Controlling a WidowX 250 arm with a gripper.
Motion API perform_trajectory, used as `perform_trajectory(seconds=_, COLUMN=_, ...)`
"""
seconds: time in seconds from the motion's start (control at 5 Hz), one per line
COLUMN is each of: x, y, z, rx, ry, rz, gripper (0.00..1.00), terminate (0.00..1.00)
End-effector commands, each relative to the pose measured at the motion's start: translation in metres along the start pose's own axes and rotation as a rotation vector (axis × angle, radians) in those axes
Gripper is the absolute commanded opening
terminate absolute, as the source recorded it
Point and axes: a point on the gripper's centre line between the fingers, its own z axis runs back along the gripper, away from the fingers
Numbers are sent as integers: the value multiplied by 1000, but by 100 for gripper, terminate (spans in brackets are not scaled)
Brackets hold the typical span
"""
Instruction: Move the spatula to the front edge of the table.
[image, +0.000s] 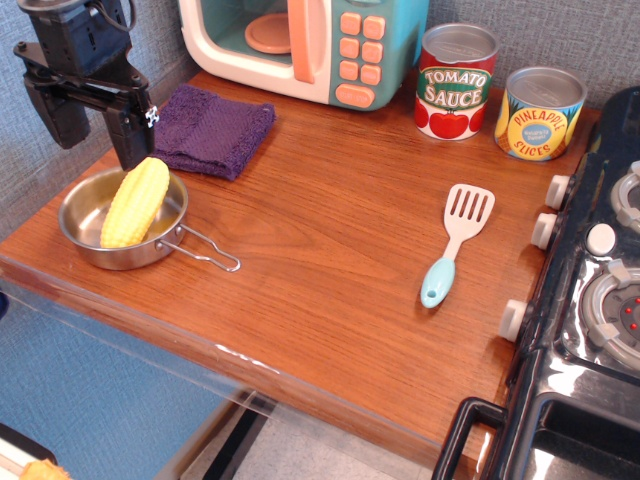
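Note:
The spatula (455, 243) lies flat on the reddish-brown table (330, 250), right of the middle. Its white slotted head points to the back and its light-blue handle points toward the table's rounded front edge. My gripper (93, 135) hangs at the far left, above the back rim of a steel pan, far from the spatula. Its two black fingers stand apart and hold nothing.
A steel pan (90, 235) with a wire handle holds a yellow corn cob (136, 202) at the front left. A purple cloth (212, 128) lies behind it. A toy microwave (310, 45), a tomato sauce can (455, 82) and a pineapple can (540, 113) line the back. A black toy stove (590, 300) borders the right side.

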Motion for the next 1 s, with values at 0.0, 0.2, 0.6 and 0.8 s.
perform_trajectory(seconds=0.0, x=0, y=0, z=0, rx=0, ry=0, rz=0, gripper=100, terminate=0)
perform_trajectory(seconds=0.2, x=16, y=-45, z=-2, rx=-43, ry=-15, rz=-98, gripper=100, terminate=0)
perform_trajectory(seconds=0.6, x=46, y=-147, z=-22, rx=-192, ry=14, rz=-257, gripper=100, terminate=0)
perform_trajectory(seconds=0.8, x=52, y=-198, z=-31, rx=-210, ry=32, rz=-297, gripper=100, terminate=0)
